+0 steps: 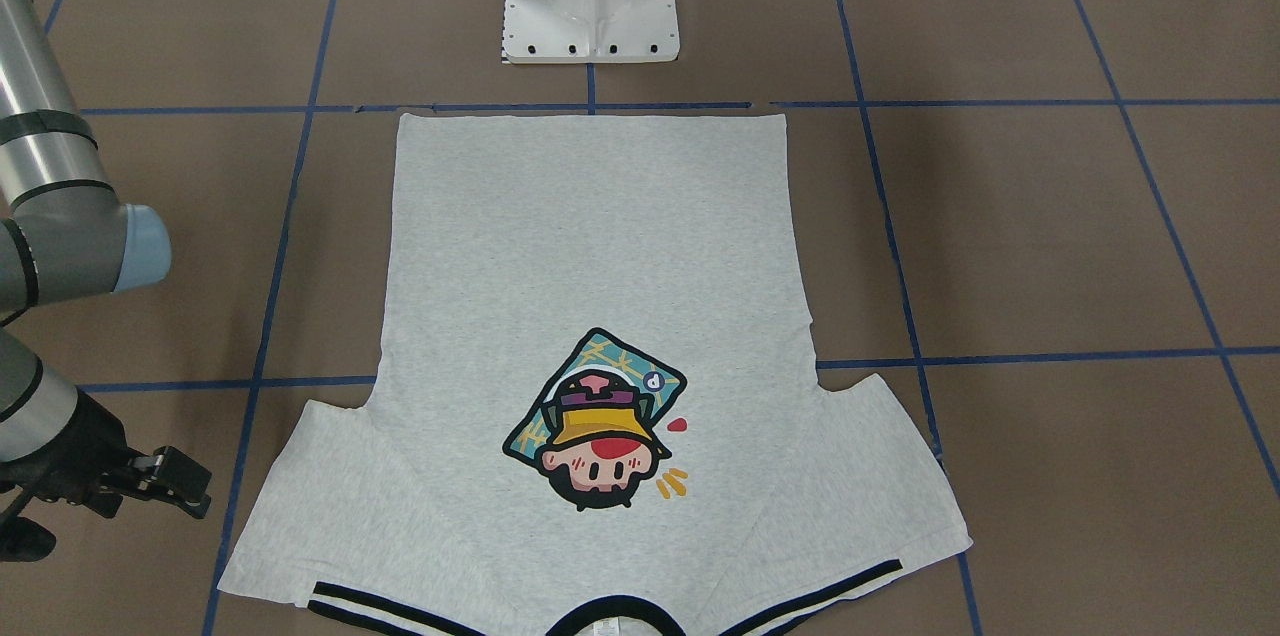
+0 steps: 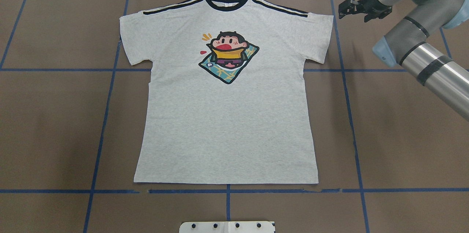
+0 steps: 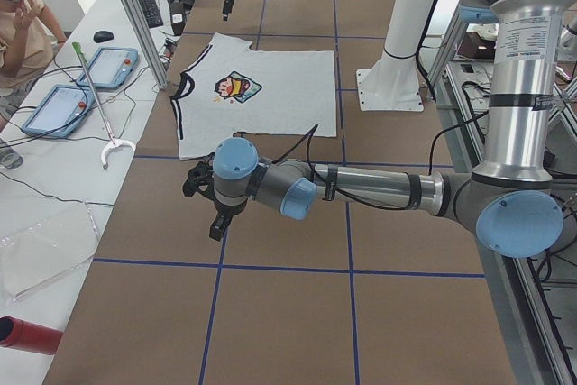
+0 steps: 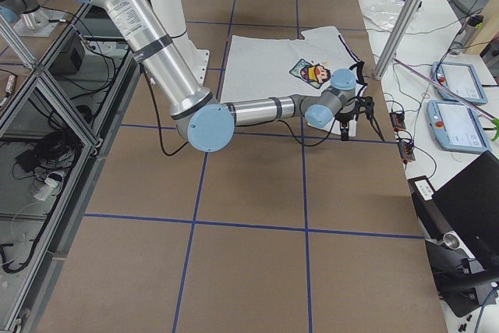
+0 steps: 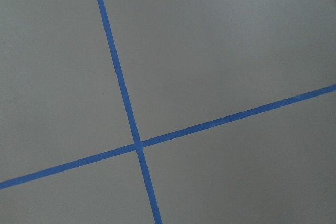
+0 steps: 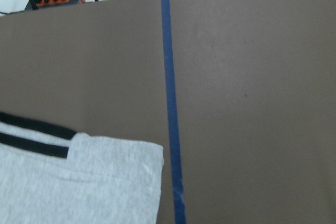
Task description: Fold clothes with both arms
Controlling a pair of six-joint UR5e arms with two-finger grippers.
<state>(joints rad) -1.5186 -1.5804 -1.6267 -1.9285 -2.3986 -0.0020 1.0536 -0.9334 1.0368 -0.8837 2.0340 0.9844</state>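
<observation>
The shirt is looking like soft matt knit cloth, the table matt brown, the right arm gleaming smooth metal.

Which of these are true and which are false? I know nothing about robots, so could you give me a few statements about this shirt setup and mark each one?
1. The T-shirt lies spread flat with its cartoon print facing up. True.
2. The right gripper is clamped on a sleeve. False: it hovers beside the sleeve, over bare table, without touching it.
3. The collar points toward the robot's white base. False: the hem is nearest the base, and the collar is at the far side.
4. The left wrist camera shows mostly bare table crossed by blue tape. True.
5. One sleeve is folded over the print. False: both sleeves lie spread out.
</observation>
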